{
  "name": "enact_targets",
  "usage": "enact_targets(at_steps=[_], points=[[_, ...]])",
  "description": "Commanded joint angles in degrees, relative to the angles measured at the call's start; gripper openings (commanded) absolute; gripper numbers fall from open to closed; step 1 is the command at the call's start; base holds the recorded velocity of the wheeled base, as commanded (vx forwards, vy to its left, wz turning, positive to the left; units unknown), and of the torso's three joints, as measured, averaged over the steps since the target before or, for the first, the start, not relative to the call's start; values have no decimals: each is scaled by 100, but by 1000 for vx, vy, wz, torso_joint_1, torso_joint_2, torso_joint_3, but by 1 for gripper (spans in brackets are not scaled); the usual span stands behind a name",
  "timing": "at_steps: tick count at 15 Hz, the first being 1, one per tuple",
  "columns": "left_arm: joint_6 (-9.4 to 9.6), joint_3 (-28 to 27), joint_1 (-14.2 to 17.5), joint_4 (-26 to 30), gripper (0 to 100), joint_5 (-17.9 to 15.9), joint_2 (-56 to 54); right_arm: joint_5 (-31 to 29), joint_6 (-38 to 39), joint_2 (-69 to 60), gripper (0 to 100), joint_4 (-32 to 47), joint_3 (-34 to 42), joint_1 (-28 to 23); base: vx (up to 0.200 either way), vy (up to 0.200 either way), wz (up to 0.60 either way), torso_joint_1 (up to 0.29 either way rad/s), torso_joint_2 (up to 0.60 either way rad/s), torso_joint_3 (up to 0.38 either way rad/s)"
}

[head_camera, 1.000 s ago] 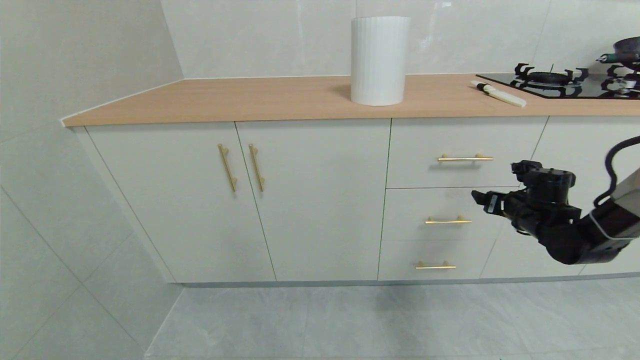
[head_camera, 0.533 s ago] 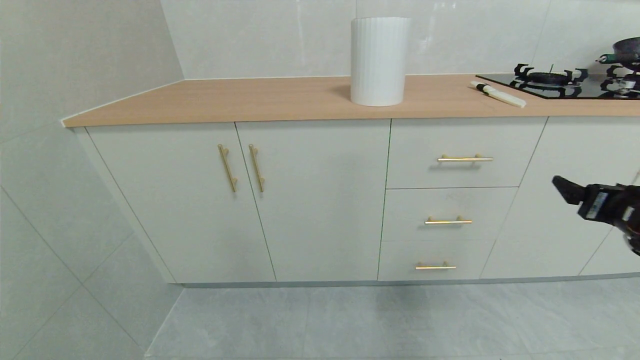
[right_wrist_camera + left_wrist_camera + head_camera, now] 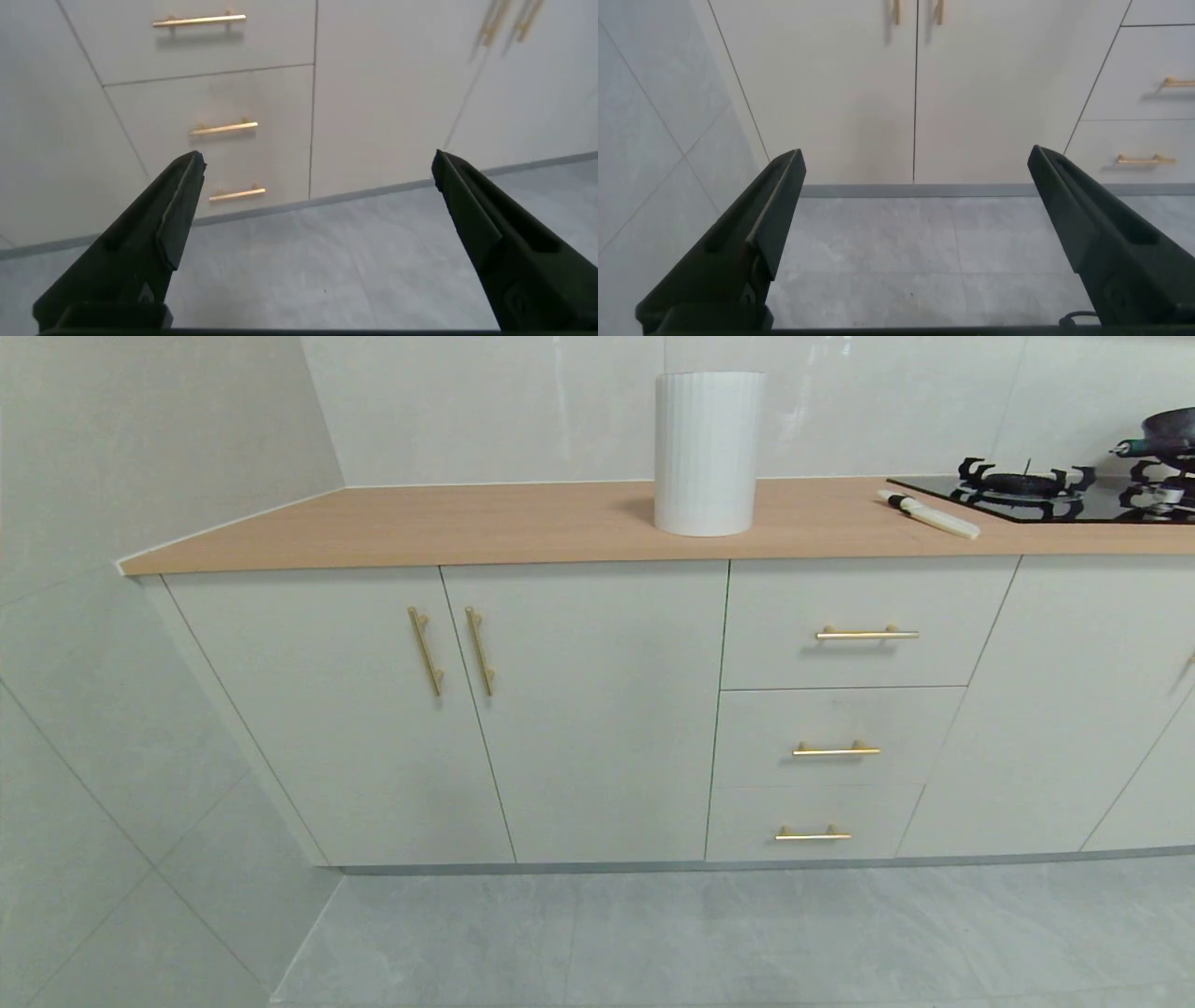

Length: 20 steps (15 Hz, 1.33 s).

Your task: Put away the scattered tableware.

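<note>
R arm pulled back to the right vs 0.5 s ago. L pincer (image 3: 915,157), R pincer (image 3: 318,160): both wide apart, empty. Knife (image 3: 928,512) on table (image 3: 467,527).

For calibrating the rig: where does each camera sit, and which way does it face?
Head view: on the head, facing forward and down at the counter, white canister, double doors and drawers.
Left wrist view: on the left wrist, aimed low at floor and double doors, framed by the open left gripper.
Right wrist view: on the right wrist, aimed at the drawers, framed by the open right gripper.
Shared: all three show the drawers' gold handles.
</note>
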Motion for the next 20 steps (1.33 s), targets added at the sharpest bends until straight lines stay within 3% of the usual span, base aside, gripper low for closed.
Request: enact_targets(at_steps=[1, 6, 8, 9, 14, 20], points=[[-1, 0, -6, -6, 100, 2, 9, -23, -81, -1975, 100, 1198, -10, -6, 0, 0, 0, 0, 0, 0], [-1, 0, -6, 2, 100, 2, 9, 153, 25, -2405, 100, 1031, 773, 73, 0, 0, 0, 0, 0, 0], [-1, 0, -6, 2, 100, 2, 9, 364, 42, -2405, 100, 469, 1274, 73, 0, 0, 0, 0, 0, 0], [-10, 0, -6, 2, 100, 2, 9, 671, 78, -2405, 100, -252, 1827, 73, 0, 0, 0, 0, 0, 0], [-10, 0, -6, -6, 100, 2, 9, 1269, 157, -2396, 100, 266, 1827, 90, 0, 0, 0, 0, 0, 0], [16, 0, -6, -6, 100, 2, 9, 1278, 51, -2405, 100, 266, 1827, 90, 0, 0, 0, 0, 0, 0]])
